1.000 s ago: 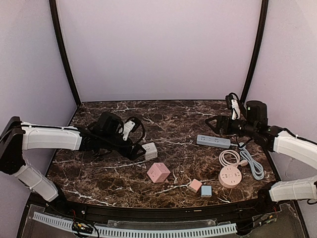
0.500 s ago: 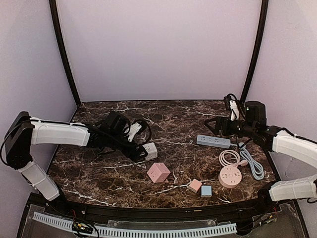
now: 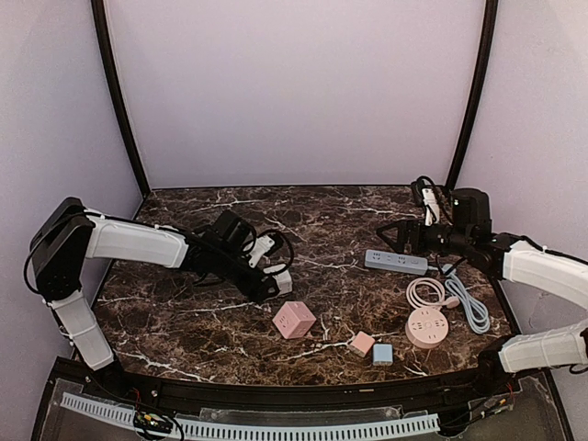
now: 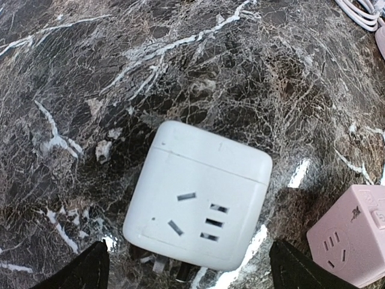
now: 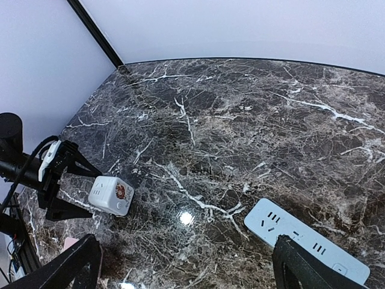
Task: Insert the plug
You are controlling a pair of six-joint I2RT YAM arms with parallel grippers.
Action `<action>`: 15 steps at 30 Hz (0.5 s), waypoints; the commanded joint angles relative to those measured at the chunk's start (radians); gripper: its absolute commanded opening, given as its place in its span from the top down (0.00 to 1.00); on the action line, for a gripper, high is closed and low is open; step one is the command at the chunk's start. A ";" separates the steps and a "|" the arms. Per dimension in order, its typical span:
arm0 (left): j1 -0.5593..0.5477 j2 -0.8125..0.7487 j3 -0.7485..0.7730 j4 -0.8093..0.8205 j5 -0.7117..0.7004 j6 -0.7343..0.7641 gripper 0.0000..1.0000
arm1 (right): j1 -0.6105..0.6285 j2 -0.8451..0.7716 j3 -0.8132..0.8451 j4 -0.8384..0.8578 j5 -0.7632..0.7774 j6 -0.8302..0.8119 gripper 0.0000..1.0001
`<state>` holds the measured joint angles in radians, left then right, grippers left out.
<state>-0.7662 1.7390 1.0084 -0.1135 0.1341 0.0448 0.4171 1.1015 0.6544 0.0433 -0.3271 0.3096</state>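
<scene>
A white cube plug [image 4: 198, 192] lies on the marble table [image 4: 252, 66], socket face up, with metal prongs showing at its near edge. My left gripper [image 4: 191, 271] is open and straddles it, one finger on each side, both clear of its sides. In the top view the cube [image 3: 279, 278] sits between the left gripper's fingers [image 3: 273, 281]. A blue-grey power strip [image 3: 395, 262] lies at the right. My right gripper [image 3: 393, 233] hovers open just beyond it, holding nothing. The right wrist view shows the strip [image 5: 307, 241], the cube [image 5: 110, 195] and the left gripper [image 5: 71, 180].
A large pink cube socket [image 3: 294, 320] lies near the white cube, and also shows in the left wrist view [image 4: 352, 235]. A small pink cube [image 3: 362, 344] and a light blue one [image 3: 382, 354] sit near the front. A round pink socket [image 3: 426, 326] with coiled white cable [image 3: 424, 292] and a grey cable [image 3: 470, 308] lie at the right.
My left arm has reached to the right, so its fingers now stand on either side of the white cube, and they have narrowed slightly. My right gripper has barely moved.
</scene>
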 commanded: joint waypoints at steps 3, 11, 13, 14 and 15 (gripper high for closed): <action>-0.005 0.019 0.029 0.006 0.000 0.052 0.08 | 0.007 0.014 0.017 0.001 -0.040 -0.022 0.01; -0.005 0.071 0.060 0.020 0.009 0.109 0.18 | 0.005 0.013 0.021 0.000 -0.025 -0.024 0.01; -0.005 0.077 0.065 0.021 0.021 0.118 0.21 | 0.006 0.012 0.022 -0.003 -0.023 -0.025 0.01; -0.005 0.078 0.066 0.025 0.023 0.121 0.22 | 0.006 0.011 0.022 -0.005 -0.022 -0.026 0.01; -0.005 0.079 0.068 0.027 0.023 0.124 0.23 | 0.006 0.011 0.023 -0.006 -0.022 -0.027 0.01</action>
<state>-0.7670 1.8164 1.0485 -0.0948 0.1387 0.1326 0.4171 1.1133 0.6544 0.0433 -0.3473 0.2943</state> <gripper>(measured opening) 0.787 0.987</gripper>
